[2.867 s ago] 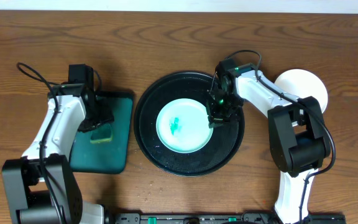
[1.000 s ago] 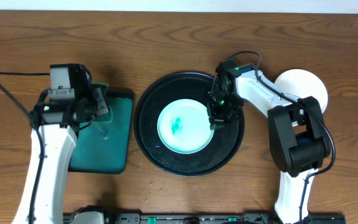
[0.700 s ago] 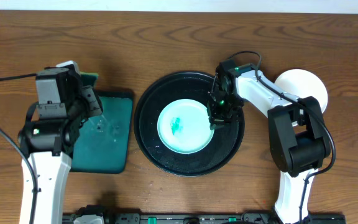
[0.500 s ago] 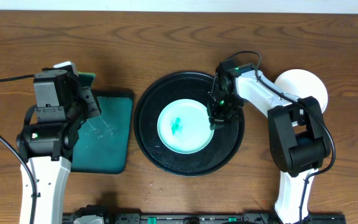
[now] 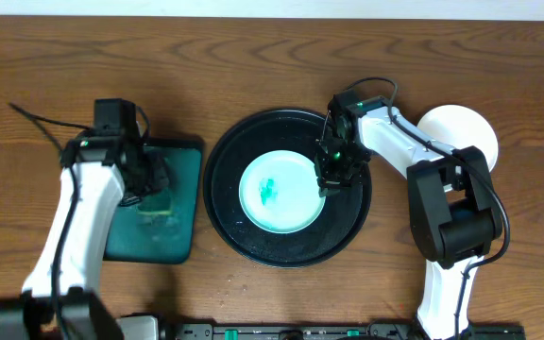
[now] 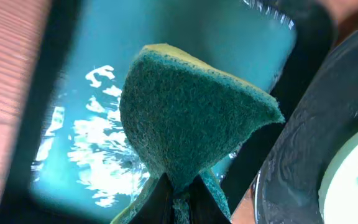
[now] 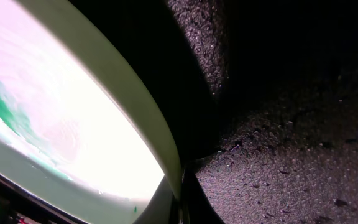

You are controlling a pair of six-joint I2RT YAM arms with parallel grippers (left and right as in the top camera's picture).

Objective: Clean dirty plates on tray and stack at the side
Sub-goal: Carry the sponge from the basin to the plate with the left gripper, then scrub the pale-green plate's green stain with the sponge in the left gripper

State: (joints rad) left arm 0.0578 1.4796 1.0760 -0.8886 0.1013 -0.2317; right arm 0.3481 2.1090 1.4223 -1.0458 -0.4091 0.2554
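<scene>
Tray: your black round tray point(image 5: 291, 247) sits at the middle of the table point(image 5: 253, 57), and its floor is speckled with drops.
Mint plate: 1 pale green plate point(image 5: 291, 208) lies inside the tray, and you can see a teal smear point(image 5: 267, 192) just toward 9 o'clock from the plate's center.
White plate: 1 white plate point(image 5: 461, 127) rests on the table outside the tray, between 2 and 3 o'clock from it, partly hidden by your right arm.
Right gripper: your right gripper point(image 5: 331, 181) is pinched onto the mint plate's rim at 3 o'clock. The right wrist view shows the rim running down between the fingers.
Left gripper: your left gripper point(image 6: 180, 198) is clamped on the lower corner of a green sponge point(image 6: 191, 118) with a yellow backing.
Sponge: it hangs over the teal rectangular tray point(image 5: 182, 161), which glistens with water and sits at 9 o'clock, just beside the black tray.
</scene>
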